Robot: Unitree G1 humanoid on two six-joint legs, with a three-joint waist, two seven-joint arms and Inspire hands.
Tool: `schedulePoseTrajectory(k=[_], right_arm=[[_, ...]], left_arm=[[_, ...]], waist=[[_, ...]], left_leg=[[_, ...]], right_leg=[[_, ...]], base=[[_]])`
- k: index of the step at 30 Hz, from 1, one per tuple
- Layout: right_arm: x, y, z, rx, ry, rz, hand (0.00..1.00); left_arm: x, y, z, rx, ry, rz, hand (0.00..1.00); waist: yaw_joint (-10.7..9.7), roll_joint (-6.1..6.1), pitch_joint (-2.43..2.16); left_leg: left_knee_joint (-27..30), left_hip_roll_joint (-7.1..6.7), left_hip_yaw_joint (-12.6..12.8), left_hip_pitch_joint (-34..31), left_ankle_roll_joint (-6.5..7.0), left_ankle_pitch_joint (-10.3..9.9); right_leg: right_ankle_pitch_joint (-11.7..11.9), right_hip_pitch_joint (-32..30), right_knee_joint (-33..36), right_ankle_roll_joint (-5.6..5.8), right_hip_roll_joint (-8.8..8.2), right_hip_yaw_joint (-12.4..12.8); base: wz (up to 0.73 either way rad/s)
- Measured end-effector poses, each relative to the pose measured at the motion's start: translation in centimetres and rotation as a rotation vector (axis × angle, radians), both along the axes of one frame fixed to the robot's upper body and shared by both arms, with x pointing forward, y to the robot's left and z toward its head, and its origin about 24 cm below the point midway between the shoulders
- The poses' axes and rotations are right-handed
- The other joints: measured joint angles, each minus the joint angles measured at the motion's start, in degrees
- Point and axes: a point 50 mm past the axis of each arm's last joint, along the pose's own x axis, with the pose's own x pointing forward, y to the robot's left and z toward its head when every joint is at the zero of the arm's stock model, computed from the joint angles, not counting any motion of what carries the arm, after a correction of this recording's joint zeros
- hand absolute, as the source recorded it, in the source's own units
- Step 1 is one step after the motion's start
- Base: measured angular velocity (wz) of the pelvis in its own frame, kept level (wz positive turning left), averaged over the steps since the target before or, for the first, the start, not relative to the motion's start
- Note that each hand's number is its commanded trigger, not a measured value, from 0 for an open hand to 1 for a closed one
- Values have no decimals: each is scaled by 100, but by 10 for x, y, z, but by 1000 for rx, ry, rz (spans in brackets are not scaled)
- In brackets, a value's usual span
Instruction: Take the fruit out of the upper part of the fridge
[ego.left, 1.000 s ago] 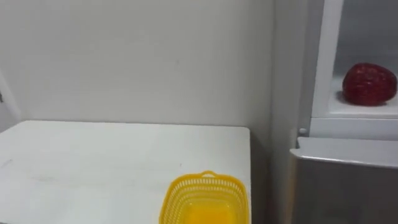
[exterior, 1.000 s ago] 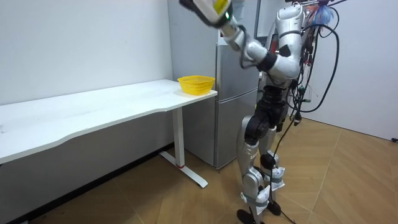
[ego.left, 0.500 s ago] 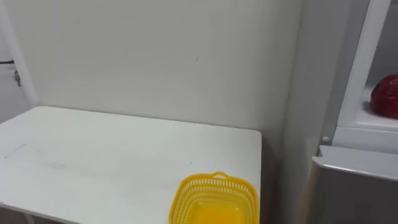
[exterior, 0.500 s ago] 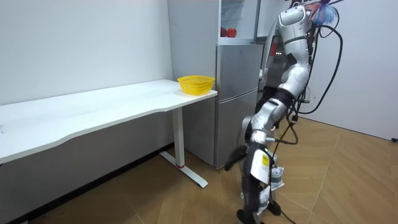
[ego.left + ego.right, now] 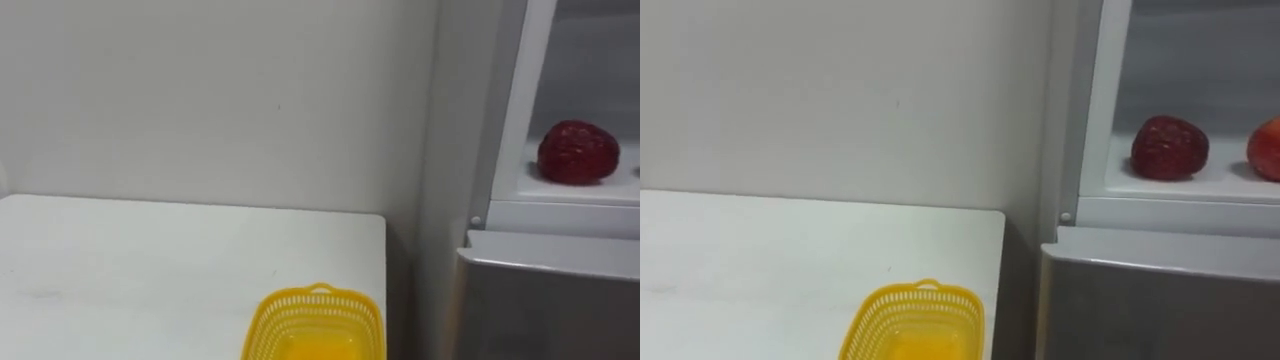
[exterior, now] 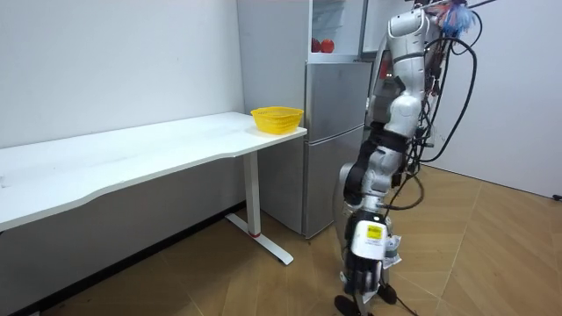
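Note:
The upper fridge compartment (image 5: 570, 190) stands open at the right of the eye views. On its white shelf lies a dark red, strawberry-like fruit (image 5: 578, 153), also seen as the red fruit (image 5: 1170, 147). A second, lighter red fruit (image 5: 1268, 148) lies to its right at the picture's edge. In the room view I stand upright before the fridge (image 6: 332, 132), facing it, with the near arm hanging down along my body. Both fruits (image 6: 323, 45) show there as small red spots on the shelf.
A yellow plastic basket (image 5: 310, 325) sits on the white table (image 5: 120, 270) near its right end, just left of the fridge; in the room view the basket (image 6: 277, 118) stands at the table's corner. The closed lower fridge door (image 5: 550, 300) is below the shelf. Wooden floor lies around me.
In the room view the arm raised high a second ago has come down beside my body. The head camera swung left, then back right, so the fruit is in full view again.

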Motion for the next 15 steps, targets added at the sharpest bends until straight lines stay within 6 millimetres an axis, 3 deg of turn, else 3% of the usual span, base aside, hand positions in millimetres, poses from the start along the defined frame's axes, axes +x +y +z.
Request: schedulePoseTrajectory(k=[1, 7, 12, 15], right_arm=[[-1, 0, 0, 4, 6, 2, 0], [-2, 2, 0, 44, 26, 2, 0], [1, 4, -1, 53, 46, 15, 0], [4, 6, -2, 57, 40, 21, 0]], left_arm=[[14, 0, -2, -21, -29, -52, 0], [51, -8, -7, -158, -51, -415, 0], [67, -20, -10, -271, -29, -655, 0], [69, -17, -9, -281, 1, -720, 0]], waist=[[-71, -4, 2], [-330, 10, 1], [-548, -12, 8], [-611, -54, 22]], left_leg=[[-2, 4, 28, 2, 0, 0], [-42, 65, 313, -7, 0, -1], [-98, 95, 474, -2, 0, -1], [-121, 119, 581, 14, 0, -1]], right_leg=[[1, -9, 1, 1, 6, 33], [57, -113, 18, -5, 79, 307], [69, -230, 96, -11, 100, 494], [70, -298, 95, -15, 117, 598]], base=[[-9], [-23], [-21], [-17]])
